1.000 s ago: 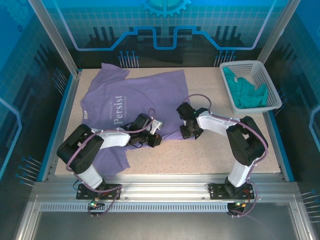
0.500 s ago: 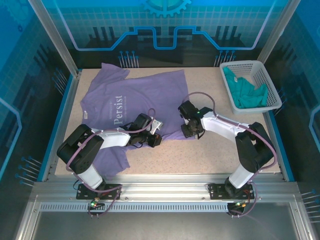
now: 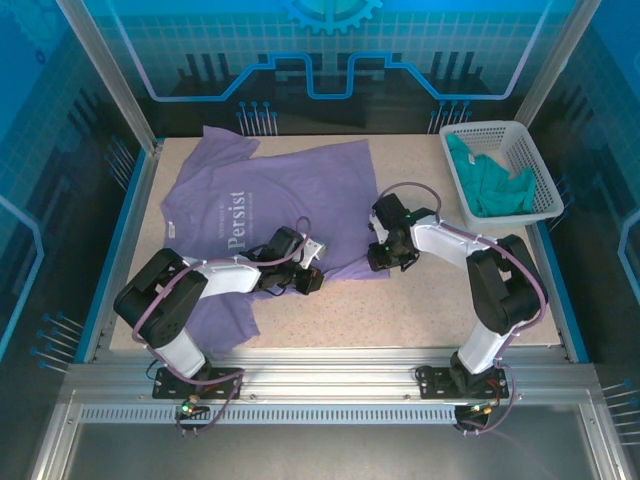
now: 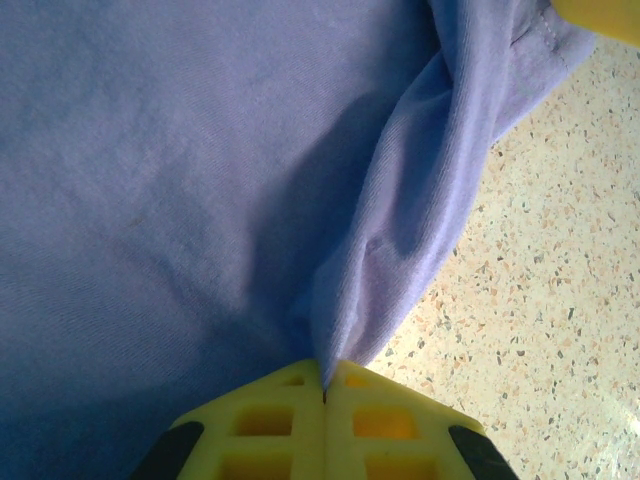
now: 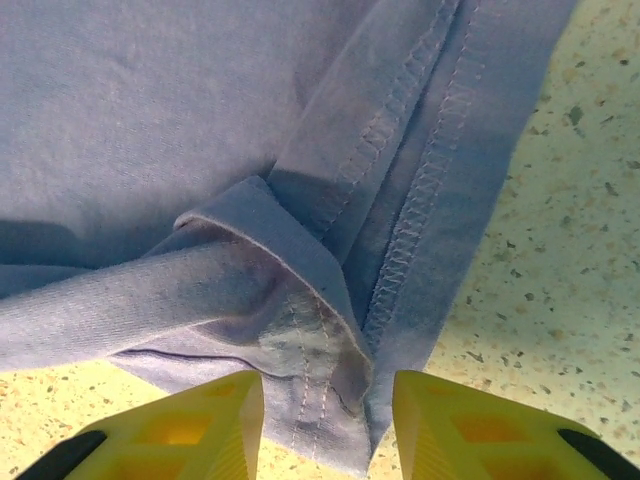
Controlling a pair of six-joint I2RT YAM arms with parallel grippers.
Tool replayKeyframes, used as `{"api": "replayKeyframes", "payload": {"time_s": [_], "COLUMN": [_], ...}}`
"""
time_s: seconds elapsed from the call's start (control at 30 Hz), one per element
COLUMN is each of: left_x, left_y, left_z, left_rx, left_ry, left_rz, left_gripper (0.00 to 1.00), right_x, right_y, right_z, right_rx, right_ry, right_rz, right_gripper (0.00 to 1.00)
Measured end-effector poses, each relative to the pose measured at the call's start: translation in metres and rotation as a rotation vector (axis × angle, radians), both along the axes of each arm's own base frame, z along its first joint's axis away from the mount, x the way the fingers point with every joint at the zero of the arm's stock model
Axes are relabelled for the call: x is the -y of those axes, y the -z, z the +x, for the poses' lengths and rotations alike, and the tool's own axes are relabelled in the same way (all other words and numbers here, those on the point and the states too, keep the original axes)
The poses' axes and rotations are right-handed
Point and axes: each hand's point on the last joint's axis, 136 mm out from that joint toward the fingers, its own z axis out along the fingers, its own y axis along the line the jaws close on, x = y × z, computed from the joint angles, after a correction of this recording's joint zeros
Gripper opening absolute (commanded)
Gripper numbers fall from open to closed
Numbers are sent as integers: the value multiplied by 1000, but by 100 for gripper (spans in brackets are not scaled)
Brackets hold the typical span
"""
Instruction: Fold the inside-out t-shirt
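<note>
The lavender t-shirt [image 3: 290, 190] lies spread over the left and middle of the speckled table [image 3: 420, 310]. Its collar end is toward the left edge and its hem toward the middle. White lettering reading "Persist" shows on its upper face, and one sleeve reaches toward the back-left corner. The cloth is wrinkled, and part of it runs under the left arm toward the near edge.

The left gripper [image 3: 310, 281] sits at the shirt's near edge. In its wrist view the yellow fingers [image 4: 270, 425] are pressed together on a raised ridge of the fabric, which rises from the pinch and twists away above the bare table.

The right gripper [image 3: 384, 262] is at the hem corner nearest the middle of the table. Its wrist view shows its yellow fingers [image 5: 200, 425] standing apart on either side of a folded-over piece of the double-stitched hem, with seam threads visible. Whether the pads touch the cloth cannot be told.

Well apart, at the back right, a white plastic basket [image 3: 480, 127] holds a crumpled teal garment [image 3: 492, 188].
</note>
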Motion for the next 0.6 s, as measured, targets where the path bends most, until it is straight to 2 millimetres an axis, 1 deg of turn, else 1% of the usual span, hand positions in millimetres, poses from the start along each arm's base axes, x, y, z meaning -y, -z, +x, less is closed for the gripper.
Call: {"api": "replayKeyframes", "payload": {"time_s": [0.2,0.33,0.47,0.6], "left_x": [0,0,0,0], "left_y": [0,0,0,0], "left_z": [0,0,0,0], "left_rx": [0,0,0,0], "left_ry": [0,0,0,0], "left_rz": [0,0,0,0], "left_gripper": [0,0,0,0], "right_x": [-1,2,4,2], "right_y": [5,7,10,12], "right_z": [-5,-5,-4,-2], "right_rx": [-28,-30,-31,-34], "right_ry": [5,14,20,21], "right_rz": [39,46,50,61], "right_gripper": [37,37,29,23]}}
